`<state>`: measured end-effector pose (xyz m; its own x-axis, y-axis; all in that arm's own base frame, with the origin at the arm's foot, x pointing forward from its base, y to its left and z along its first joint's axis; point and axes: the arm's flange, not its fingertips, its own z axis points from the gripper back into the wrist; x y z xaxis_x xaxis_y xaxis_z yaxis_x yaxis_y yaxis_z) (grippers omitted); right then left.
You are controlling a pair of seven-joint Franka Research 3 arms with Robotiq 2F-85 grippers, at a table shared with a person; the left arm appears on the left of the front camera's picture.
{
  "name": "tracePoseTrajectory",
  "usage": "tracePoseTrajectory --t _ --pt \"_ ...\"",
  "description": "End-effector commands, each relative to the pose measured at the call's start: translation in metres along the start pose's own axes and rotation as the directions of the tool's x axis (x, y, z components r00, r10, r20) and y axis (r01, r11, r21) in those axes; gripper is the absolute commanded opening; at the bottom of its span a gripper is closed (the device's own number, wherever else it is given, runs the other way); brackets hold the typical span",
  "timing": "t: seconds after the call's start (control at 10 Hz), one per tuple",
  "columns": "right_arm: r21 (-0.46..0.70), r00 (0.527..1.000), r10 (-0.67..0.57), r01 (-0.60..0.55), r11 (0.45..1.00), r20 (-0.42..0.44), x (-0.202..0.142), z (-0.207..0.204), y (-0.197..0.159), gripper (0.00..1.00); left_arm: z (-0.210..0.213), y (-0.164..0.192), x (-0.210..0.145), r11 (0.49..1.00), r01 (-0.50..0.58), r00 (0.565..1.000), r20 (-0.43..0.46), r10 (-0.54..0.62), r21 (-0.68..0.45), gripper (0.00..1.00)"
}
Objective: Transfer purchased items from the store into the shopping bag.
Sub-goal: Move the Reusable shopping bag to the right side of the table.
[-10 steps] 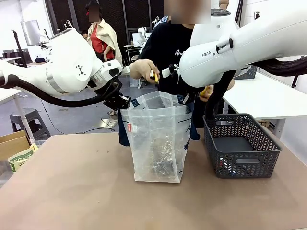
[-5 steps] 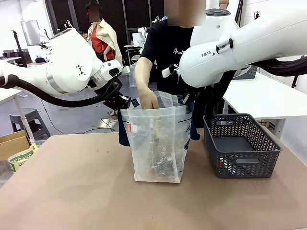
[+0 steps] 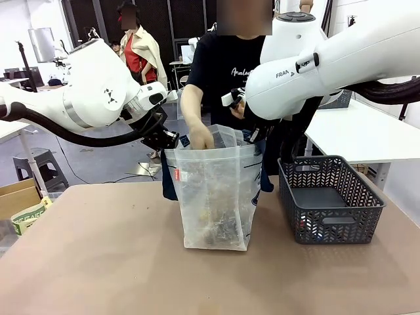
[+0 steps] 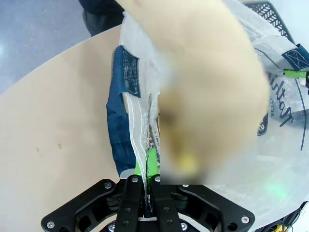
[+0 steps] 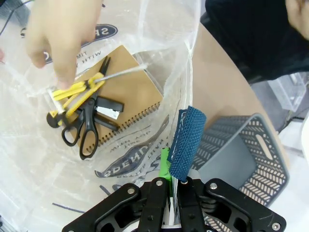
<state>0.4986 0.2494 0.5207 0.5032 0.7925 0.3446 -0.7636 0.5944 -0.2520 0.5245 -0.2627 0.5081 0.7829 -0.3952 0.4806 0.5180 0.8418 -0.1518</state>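
Both arms are white, with thick round shells. The left arm [image 3: 92, 85] has a grey ring [image 3: 71, 111] and a small black mark [image 3: 108, 97]; a black cable [image 3: 65, 138] runs at its 6 o'clock. The right arm [image 3: 328, 62] carries dark letters "FRAN" and a black cable [image 3: 387, 92] at 3 o'clock. The left gripper [image 4: 146, 164] and the right gripper [image 5: 170, 174] are black, with green pads [image 4: 152, 162] and silver screws [image 4: 107, 185]. The person wears a black T-shirt [image 3: 226, 65] with white print and short sleeves.

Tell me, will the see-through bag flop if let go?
Probably its top would sag: the shopping bag is thin crinkly plastic, held open by the left gripper and right gripper. The notebook and scissors inside likely steady it.
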Motion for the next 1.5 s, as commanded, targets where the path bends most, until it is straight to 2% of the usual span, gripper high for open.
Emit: tracePoseTrajectory --t 0.0,1.4 --pt "-0.002 1.0 -0.007 0.007 1.0 0.0 -0.0005 0.0001 -0.0003 0.0 -0.0001 0.001 -0.0003 1.0 -0.003 1.0 0.0 0.003 0.0 0.0" --pt "-0.002 1.0 -0.007 0.007 1.0 0.0 -0.0005 0.0001 -0.0003 0.0 -0.0001 0.001 -0.0003 1.0 -0.003 1.0 0.0 0.003 0.0 0.0"
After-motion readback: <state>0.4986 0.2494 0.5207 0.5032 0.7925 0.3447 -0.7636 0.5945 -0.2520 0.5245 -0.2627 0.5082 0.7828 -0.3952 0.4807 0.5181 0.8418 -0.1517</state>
